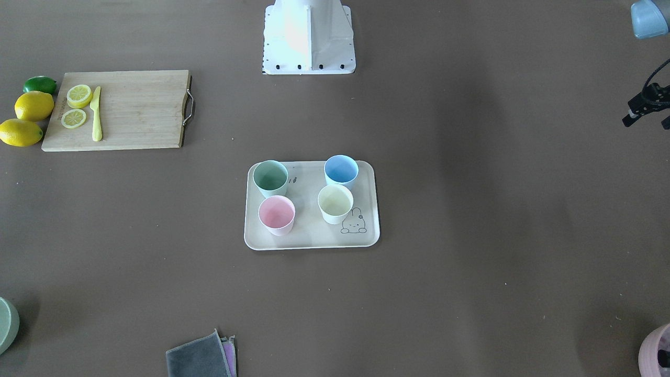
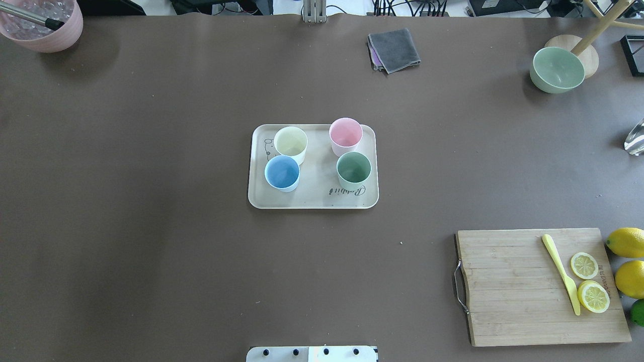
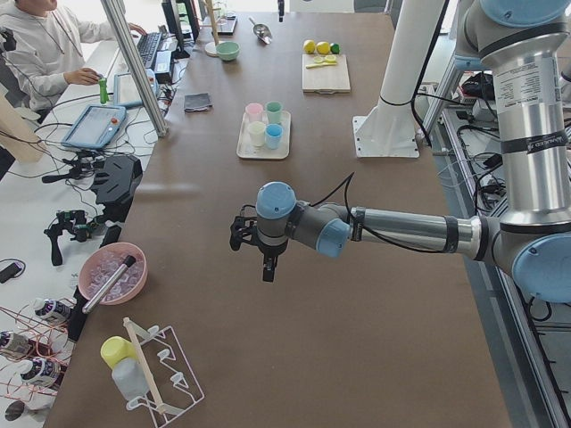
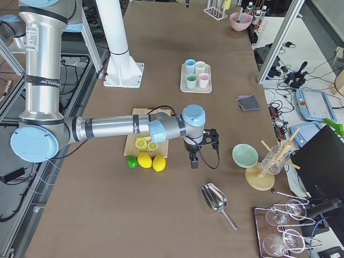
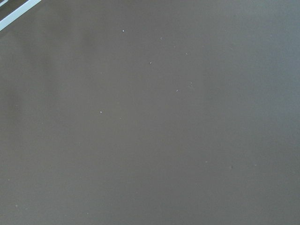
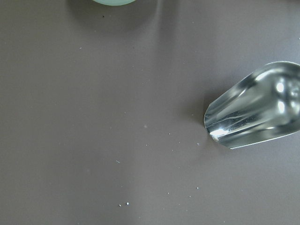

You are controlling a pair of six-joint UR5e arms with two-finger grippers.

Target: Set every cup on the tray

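Standing inside the tray (image 2: pixel 312 199), four cups (image 2: pixel 353 169) leave its robot-side strip open.

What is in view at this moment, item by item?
tray: 1, beige, table centre
cups: 4, yellow, pink, blue, green, upright on the tray
cutting board: 1, wood, robot's right side
lemon slices: 2, yellow, on the board
knife: 1, yellow, on the board beside the slices
lemons: 2, yellow, beside the board
lime: 1, green, next to the lemons
cloths: grey over purple, far edge
green bowl: 1, far right
pink bowl: 1, far left, clear pieces inside
scoop: 1, metal, right end
left gripper: black, above bare table, open
right gripper: black, near the lemons, open
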